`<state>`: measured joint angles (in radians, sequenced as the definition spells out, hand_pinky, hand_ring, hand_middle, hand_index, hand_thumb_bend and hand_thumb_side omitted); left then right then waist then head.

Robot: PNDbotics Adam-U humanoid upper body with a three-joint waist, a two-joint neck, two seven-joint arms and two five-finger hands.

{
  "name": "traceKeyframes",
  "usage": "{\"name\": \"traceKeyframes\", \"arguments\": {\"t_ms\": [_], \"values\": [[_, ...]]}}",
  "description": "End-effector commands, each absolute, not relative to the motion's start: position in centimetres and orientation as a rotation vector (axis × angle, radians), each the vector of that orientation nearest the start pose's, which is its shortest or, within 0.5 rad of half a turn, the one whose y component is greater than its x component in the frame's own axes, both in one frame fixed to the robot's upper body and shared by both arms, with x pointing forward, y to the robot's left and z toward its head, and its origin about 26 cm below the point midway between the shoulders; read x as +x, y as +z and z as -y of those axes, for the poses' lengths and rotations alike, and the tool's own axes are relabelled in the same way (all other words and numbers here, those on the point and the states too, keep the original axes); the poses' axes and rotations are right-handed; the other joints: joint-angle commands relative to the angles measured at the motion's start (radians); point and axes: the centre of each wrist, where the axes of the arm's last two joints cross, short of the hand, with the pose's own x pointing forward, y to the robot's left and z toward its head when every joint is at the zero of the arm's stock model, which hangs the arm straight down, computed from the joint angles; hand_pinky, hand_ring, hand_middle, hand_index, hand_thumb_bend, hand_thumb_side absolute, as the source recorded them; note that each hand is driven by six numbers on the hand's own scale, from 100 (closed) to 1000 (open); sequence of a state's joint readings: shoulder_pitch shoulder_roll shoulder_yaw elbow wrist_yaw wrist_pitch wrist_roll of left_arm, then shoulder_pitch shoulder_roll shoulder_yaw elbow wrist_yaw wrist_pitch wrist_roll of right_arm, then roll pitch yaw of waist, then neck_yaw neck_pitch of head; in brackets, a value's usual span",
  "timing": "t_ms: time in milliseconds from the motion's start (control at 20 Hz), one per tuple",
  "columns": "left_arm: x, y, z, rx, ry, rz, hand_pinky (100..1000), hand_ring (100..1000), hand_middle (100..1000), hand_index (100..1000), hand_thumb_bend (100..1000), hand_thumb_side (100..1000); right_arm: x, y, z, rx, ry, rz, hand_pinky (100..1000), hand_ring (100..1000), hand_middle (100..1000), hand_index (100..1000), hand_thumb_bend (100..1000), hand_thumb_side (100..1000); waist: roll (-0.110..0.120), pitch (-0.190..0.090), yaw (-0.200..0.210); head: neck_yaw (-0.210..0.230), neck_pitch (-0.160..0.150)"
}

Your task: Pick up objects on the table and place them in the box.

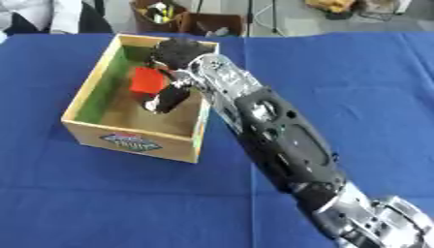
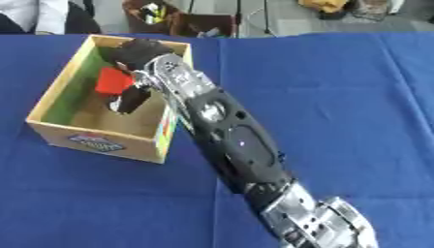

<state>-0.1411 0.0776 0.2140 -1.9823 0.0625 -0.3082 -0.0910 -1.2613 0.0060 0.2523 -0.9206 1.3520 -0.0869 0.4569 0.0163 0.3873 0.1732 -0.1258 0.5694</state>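
A wooden box [image 1: 91,131] with a green inner wall and a label on its front stands on the blue table at the upper left. My right arm [image 1: 280,140] reaches in from the lower right, over the box's right wall. My right hand [image 1: 179,52] is inside the box, its fingers curled over a red block [image 1: 147,80] and its thumb [image 1: 167,100] just below the block. I cannot tell whether the block touches the box floor. My left hand shows in no view.
A blue cloth [image 1: 101,203] covers the table. Beyond the far edge stand brown bins [image 1: 182,19] with small items. A person's sleeve [image 1: 34,14] shows at the top left corner.
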Motion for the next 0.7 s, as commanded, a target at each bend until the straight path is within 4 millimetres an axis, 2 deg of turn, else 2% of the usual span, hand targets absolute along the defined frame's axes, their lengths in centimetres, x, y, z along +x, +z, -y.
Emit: {"name": "traceKeyframes", "arguments": {"t_ms": [50, 100, 150, 250, 300, 350, 550, 700], "values": [[27.9, 14.7, -29.0, 0.122, -0.057, 2.456, 421, 620, 543, 815, 309, 772, 45.4, 27.8, 1.4, 1.493, -2.542, -2.05, 679, 678, 470, 655, 100, 612, 0.003, -0.018, 0.004, -0.004, -0.01], [27.9, 14.7, -29.0, 0.122, -0.057, 2.457, 421, 620, 543, 815, 309, 772, 45.4, 27.8, 1.4, 1.497, -2.557, -2.03, 679, 678, 470, 655, 100, 612, 0.002, -0.017, 0.003, -0.004, -0.009], [28.0, 14.7, -29.0, 0.122, -0.057, 2.457, 421, 620, 543, 815, 309, 772, 45.4, 27.9, 1.4, 1.501, -2.568, -2.013, 704, 730, 553, 749, 138, 635, 0.002, -0.017, 0.003, -0.004, -0.009], [28.0, 14.7, -29.0, 0.121, -0.057, 2.457, 421, 621, 543, 815, 308, 772, 45.5, 27.9, 1.4, 1.519, -2.589, -1.979, 750, 790, 703, 874, 253, 643, 0.001, -0.018, 0.003, -0.004, -0.008], [28.0, 14.7, -29.0, 0.121, -0.057, 2.457, 422, 621, 543, 815, 308, 773, 45.5, 28.0, 1.5, 1.531, -2.599, -1.964, 764, 808, 751, 902, 303, 651, 0.001, -0.018, 0.003, -0.004, -0.008], [28.0, 14.7, -29.0, 0.122, -0.056, 2.457, 422, 621, 543, 816, 308, 773, 45.5, 28.0, 1.6, 1.546, -2.607, -1.953, 792, 841, 814, 945, 403, 655, 0.001, -0.019, 0.003, -0.004, -0.007], [27.9, 14.7, -29.0, 0.123, -0.055, 2.455, 423, 622, 543, 816, 308, 773, 45.4, 28.4, 1.7, 1.601, -2.589, -1.955, 820, 871, 855, 989, 545, 649, 0.002, -0.021, 0.001, -0.005, -0.005], [27.9, 14.6, -29.1, 0.124, -0.055, 2.452, 423, 622, 543, 816, 309, 773, 45.0, 29.3, 1.9, 1.623, -2.507, -2.03, 820, 863, 843, 980, 579, 671, 0.004, -0.024, -0.002, -0.003, -0.006]]}}
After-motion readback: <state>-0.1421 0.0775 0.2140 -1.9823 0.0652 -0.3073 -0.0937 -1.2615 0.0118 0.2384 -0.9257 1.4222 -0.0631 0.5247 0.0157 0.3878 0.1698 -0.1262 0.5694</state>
